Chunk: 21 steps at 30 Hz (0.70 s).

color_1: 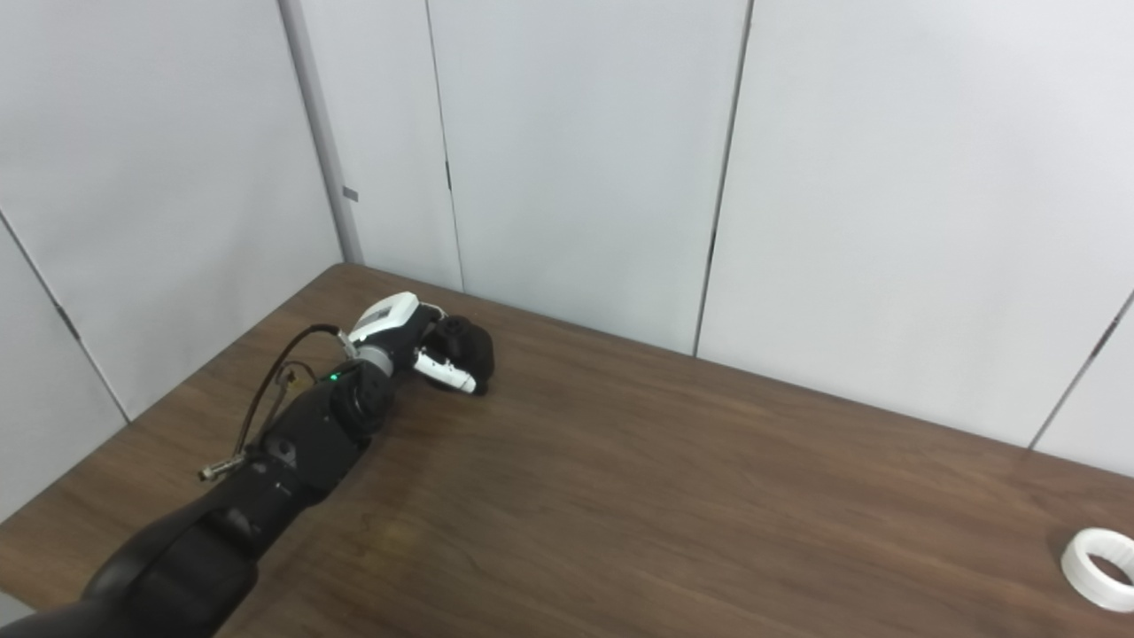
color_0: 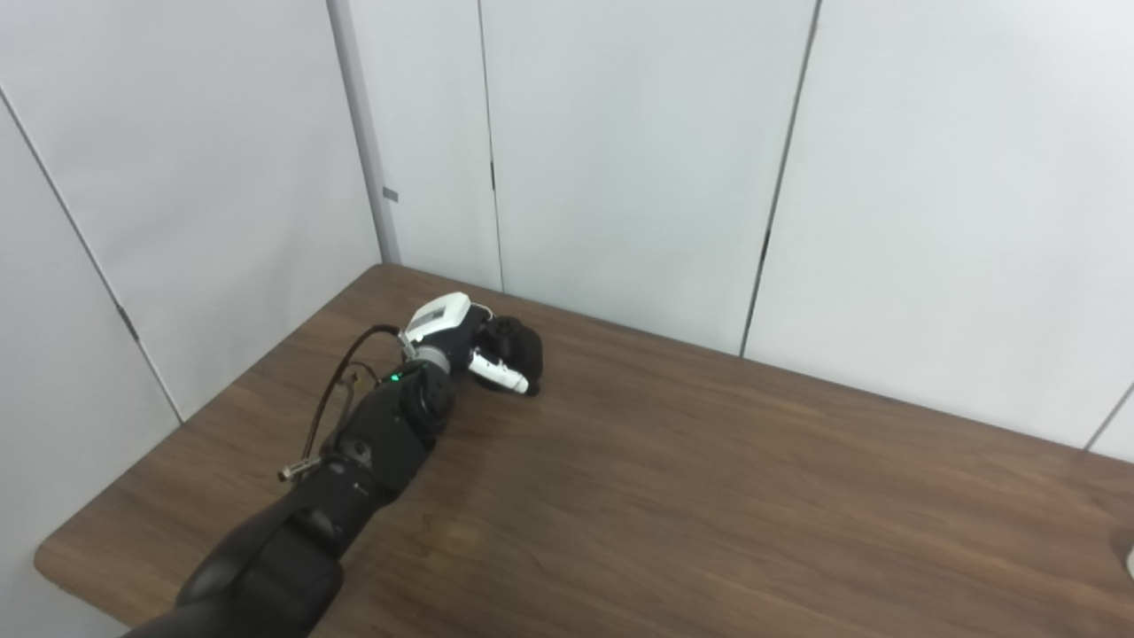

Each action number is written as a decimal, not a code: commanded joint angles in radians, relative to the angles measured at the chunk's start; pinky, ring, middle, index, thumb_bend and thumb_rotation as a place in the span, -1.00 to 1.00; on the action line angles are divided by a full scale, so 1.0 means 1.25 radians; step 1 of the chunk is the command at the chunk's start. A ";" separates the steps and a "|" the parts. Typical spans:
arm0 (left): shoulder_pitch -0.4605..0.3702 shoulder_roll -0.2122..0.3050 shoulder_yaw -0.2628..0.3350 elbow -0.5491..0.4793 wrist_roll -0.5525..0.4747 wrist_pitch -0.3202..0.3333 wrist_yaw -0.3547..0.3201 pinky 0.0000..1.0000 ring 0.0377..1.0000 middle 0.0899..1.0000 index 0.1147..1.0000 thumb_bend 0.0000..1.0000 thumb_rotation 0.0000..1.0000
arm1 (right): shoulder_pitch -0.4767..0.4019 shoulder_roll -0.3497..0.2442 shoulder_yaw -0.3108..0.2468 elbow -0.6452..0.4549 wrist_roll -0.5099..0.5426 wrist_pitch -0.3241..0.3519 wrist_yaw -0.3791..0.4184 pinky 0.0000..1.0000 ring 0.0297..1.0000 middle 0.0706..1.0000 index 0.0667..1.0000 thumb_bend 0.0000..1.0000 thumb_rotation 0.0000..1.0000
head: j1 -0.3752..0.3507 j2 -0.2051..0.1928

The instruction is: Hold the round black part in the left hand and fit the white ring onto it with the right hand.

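My left hand (color_0: 465,339) reaches to the far left part of the table. Its fingers and white-tipped thumb are wrapped around the round black part (color_0: 521,348), which sits low, at the tabletop. The same hand (color_1: 415,339) and black part (color_1: 467,346) show in the right eye view. The white ring (color_1: 1101,556) lies flat on the table at the far right edge of the right eye view, well apart from the hand. My right hand is out of sight in both views.
The brown wooden table (color_0: 709,478) ends in a rounded corner at the lower left. White wall panels (color_0: 620,159) stand directly behind its far edge, close to the left hand. A cable (color_0: 332,399) loops off the left forearm.
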 commanded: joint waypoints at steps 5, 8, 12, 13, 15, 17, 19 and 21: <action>-0.026 0.013 0.017 -0.002 -0.009 -0.040 0.034 1.00 0.90 0.69 -0.14 0.89 -0.54 | -0.011 -0.010 -0.003 -0.036 -0.006 -0.005 -0.006 0.96 0.98 0.93 0.88 0.36 1.00 | -0.012 0.014; -0.019 0.013 0.021 -0.018 -0.009 -0.041 0.029 1.00 0.92 0.69 -0.17 0.14 -0.82 | -0.011 -0.009 -0.001 -0.038 -0.009 -0.007 -0.006 1.00 0.99 0.94 0.88 0.37 1.00 | -0.012 0.014; -0.013 0.011 0.028 -0.026 -0.012 -0.050 0.030 1.00 0.92 0.66 -0.18 0.06 -0.86 | -0.013 -0.009 0.001 -0.044 -0.013 0.000 -0.007 1.00 1.00 0.96 0.90 0.37 1.00 | -0.010 0.016; -0.013 0.011 0.028 -0.027 -0.010 -0.049 0.029 1.00 0.91 0.65 -0.18 0.05 -0.86 | -0.013 -0.009 0.000 -0.045 -0.013 0.000 -0.008 1.00 1.00 0.96 0.90 0.37 1.00 | -0.010 0.016; -0.013 0.012 0.023 -0.028 -0.006 -0.047 0.028 1.00 0.90 0.63 -0.18 0.05 -0.87 | -0.014 -0.007 0.000 -0.046 -0.013 0.001 -0.009 1.00 1.00 0.97 0.91 0.36 1.00 | -0.010 0.017; -0.013 0.014 0.018 -0.028 0.001 -0.046 0.028 1.00 0.89 0.62 -0.18 0.05 -0.87 | -0.014 -0.006 0.000 -0.049 -0.013 0.006 -0.011 1.00 1.00 0.97 0.92 0.36 1.00 | -0.010 0.016; -0.012 0.015 0.017 -0.027 0.003 -0.050 0.029 1.00 0.88 0.60 -0.18 0.05 -0.87 | -0.014 -0.005 0.000 -0.052 -0.012 0.011 -0.012 1.00 1.00 0.97 0.91 0.35 1.00 | -0.012 0.017; -0.011 0.015 0.018 -0.025 0.004 -0.053 0.031 1.00 0.86 0.58 -0.18 0.05 -0.88 | -0.015 -0.004 -0.001 -0.050 -0.010 0.011 -0.012 1.00 1.00 0.97 0.92 0.37 1.00 | -0.013 0.016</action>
